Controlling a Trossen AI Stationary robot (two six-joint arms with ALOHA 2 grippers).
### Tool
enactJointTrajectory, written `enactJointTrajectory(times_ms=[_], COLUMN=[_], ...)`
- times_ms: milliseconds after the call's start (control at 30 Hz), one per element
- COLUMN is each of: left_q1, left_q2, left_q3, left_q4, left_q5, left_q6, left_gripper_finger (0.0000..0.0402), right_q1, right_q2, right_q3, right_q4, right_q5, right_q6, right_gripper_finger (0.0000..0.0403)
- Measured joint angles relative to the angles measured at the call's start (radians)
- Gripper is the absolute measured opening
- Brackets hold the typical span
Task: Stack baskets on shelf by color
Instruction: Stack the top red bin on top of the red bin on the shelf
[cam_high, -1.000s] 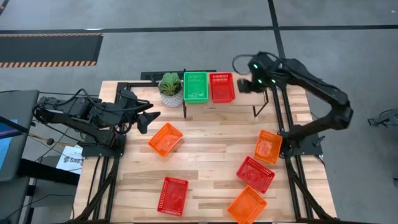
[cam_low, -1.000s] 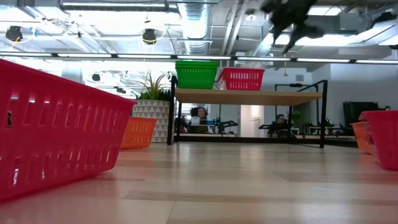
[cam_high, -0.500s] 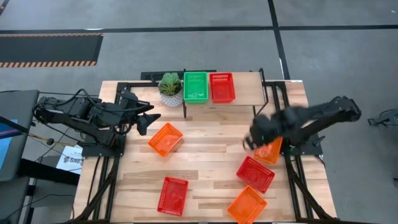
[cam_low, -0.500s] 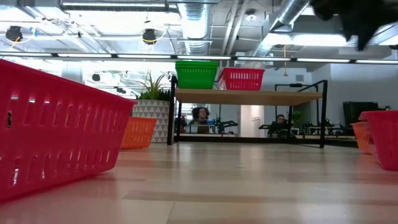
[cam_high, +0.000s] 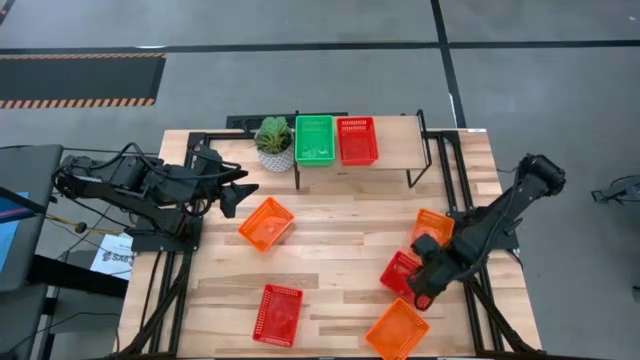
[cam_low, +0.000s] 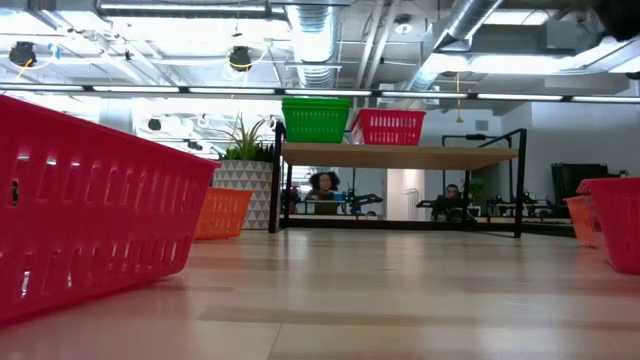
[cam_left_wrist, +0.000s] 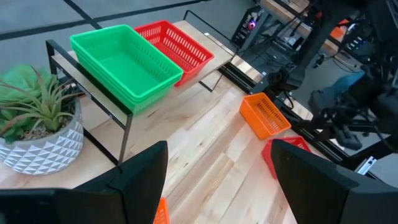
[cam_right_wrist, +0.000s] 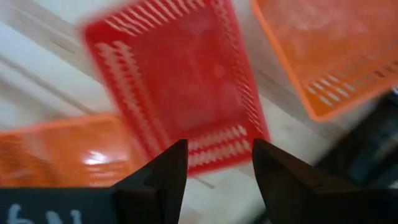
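Swung from shelf (cam_high: 400, 128) down over red basket (cam_high: 404, 277): right pincer (cam_high: 424, 290), fingers apart, ready to grasp; left pincer (cam_high: 238, 190) idle, apart.

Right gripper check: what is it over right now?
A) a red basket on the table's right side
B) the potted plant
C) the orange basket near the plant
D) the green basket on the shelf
A: the right gripper hangs open above the red basket, which lies on the table between two orange baskets, as the high view also shows.
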Motion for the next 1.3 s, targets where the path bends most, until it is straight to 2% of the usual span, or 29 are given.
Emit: enactJointTrajectory(times_ms=[300, 400, 533, 900, 1100, 1300], left_q1=[0.000, 0.000, 0.000, 0.000, 0.000, 0.000], left_q2=[0.000, 0.000, 0.000, 0.000, 0.000, 0.000], left_q3=[0.000, 0.000, 0.000, 0.000, 0.000, 0.000], left_q4=[0.000, 0.000, -0.002, -0.001, -0.001, -0.004], left_q5=[0.004, 0.004, 0.004, 0.003, 0.003, -0.002], left_q6=[0.000, 0.000, 0.000, -0.030, -0.032, -0.031], left_gripper_finger=[0.0274, 0.0274, 0.0274, 0.0274, 0.0274, 0.0274], right_q1=[-0.022, -0.040, -0.054, -0.051, -0.059, -0.075], right_q2=[0.097, 0.083, 0.041, 0.032, 0.032, -0.009], right_q3=[-0.004, -0.061, -0.150, -0.263, -0.281, -0.277], right_q4=[0.010, 0.063, 0.174, 0.245, 0.297, 0.289], right_q5=[-0.039, -0.042, -0.043, -0.043, -0.043, -0.042], right_q6=[-0.166, -0.197, -0.194, -0.213, -0.217, -0.217], right_gripper_finger=[0.0189, 0.0187, 0.0185, 0.0184, 0.0180, 0.0196])
